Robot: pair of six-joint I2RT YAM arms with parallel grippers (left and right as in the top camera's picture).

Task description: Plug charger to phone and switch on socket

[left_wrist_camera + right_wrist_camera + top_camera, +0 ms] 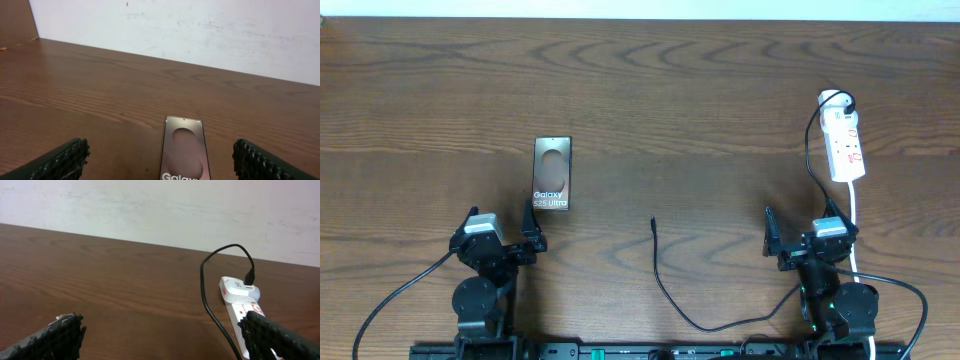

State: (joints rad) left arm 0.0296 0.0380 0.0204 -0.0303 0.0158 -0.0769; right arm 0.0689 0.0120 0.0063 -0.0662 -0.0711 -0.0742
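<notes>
The dark brown phone (551,173) lies flat left of centre, lettering toward me; it also shows in the left wrist view (184,150). My left gripper (502,222) is open and empty just in front of it, jaws (161,152) wide apart. The charger, a thin black cable (665,285), lies on the table with its plug tip (653,222) at mid table, pointing away. The white socket (845,140) lies at the far right, and a black cable (202,280) is plugged into a white adapter at its far end (240,287). My right gripper (803,228) is open and empty in front of the socket (235,312).
The thick white cord (857,215) runs from the socket toward the front edge, past my right arm. A pale wall stands behind the far table edge. Bare wood lies between the phone and the plug tip.
</notes>
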